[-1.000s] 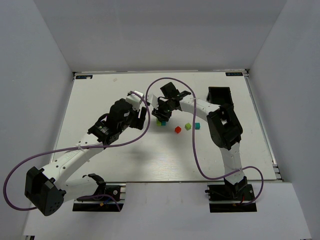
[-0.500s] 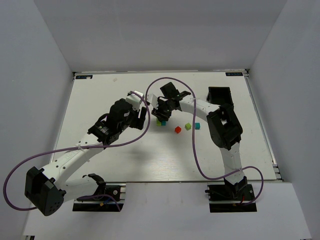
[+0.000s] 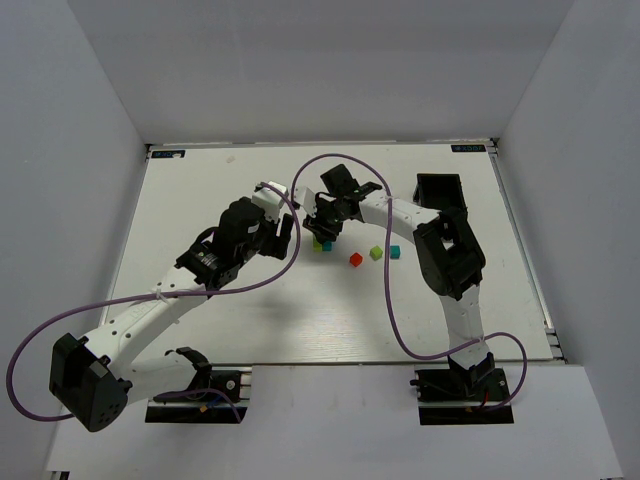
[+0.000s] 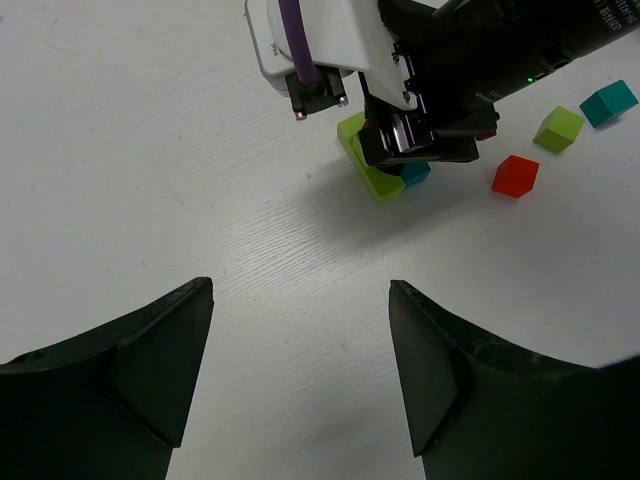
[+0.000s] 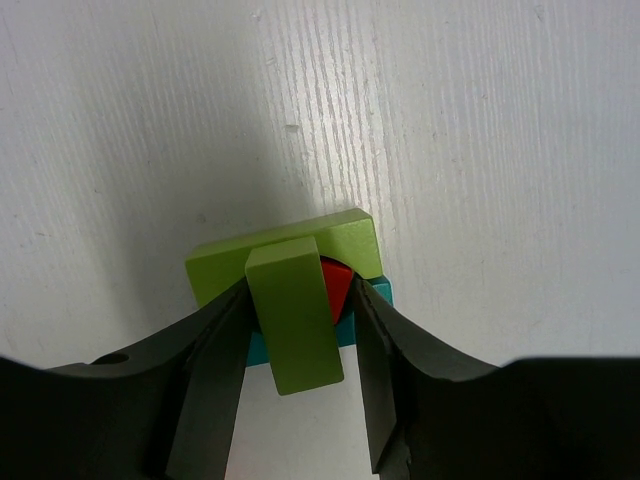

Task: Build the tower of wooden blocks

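Note:
The wood block tower (image 3: 320, 243) stands mid-table as a small stack. From above, a teal block (image 5: 378, 292) and a flat lime block (image 5: 340, 240) lie lowest, side by side. On those sit a red cube (image 5: 337, 285) and a long lime block (image 5: 295, 320). My right gripper (image 5: 300, 290) reaches down over the stack. Its left finger presses the long lime block and its right finger touches the red cube. My left gripper (image 4: 300, 285) hovers open over bare table just left of the stack (image 4: 375, 178), holding nothing.
Three loose cubes lie right of the stack: red (image 3: 355, 259), green (image 3: 376, 252) and teal (image 3: 394, 250). A black tray (image 3: 438, 188) sits at the back right. The purple cable (image 3: 390, 300) loops over the table beside the right arm.

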### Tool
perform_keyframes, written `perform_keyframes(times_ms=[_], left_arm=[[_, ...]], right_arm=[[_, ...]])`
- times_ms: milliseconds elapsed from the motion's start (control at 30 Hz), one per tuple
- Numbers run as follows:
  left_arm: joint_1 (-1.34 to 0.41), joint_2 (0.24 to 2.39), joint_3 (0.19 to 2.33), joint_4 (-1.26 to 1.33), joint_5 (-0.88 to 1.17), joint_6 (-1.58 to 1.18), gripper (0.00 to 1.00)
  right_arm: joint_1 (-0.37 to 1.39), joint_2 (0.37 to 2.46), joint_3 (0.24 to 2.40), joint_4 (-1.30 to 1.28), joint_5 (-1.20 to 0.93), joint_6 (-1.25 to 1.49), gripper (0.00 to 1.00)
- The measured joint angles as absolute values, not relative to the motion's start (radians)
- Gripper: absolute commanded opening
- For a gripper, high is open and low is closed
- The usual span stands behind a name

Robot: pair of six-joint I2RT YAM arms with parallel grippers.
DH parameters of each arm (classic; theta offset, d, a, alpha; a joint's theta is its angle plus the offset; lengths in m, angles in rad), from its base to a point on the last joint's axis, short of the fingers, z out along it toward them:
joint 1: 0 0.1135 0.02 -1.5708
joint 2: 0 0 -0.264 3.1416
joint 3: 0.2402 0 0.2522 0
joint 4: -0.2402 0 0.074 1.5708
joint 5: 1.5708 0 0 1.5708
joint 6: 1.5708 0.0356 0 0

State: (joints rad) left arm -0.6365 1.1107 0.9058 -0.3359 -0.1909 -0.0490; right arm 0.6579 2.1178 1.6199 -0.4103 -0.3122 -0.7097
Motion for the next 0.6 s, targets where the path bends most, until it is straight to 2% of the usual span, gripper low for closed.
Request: perform_keyframes(times_ms=[267, 400, 500, 600], left_arm=[[-0.636, 1.111, 0.906, -0.336, -0.191, -0.049, 0.81], [-0.636, 1.111, 0.906, -0.336, -0.191, -0.049, 0.81], [-0.636, 1.111, 0.906, -0.336, -0.191, -0.049, 0.81], [-0.636, 1.111, 0.906, -0.336, -0.191, -0.049, 0.81]], right_arm=[[0.658, 2.118, 1.619, -0.407, -0.312, -0.706, 0.50], [0.658, 2.118, 1.619, -0.408, -0.313, -0.703, 0.71], [0.658, 2.118, 1.612, -0.400, -0.313, -0.707, 0.75], [0.657, 2.116, 1.604, -0.382, -0.320, -0.706, 0.75]])
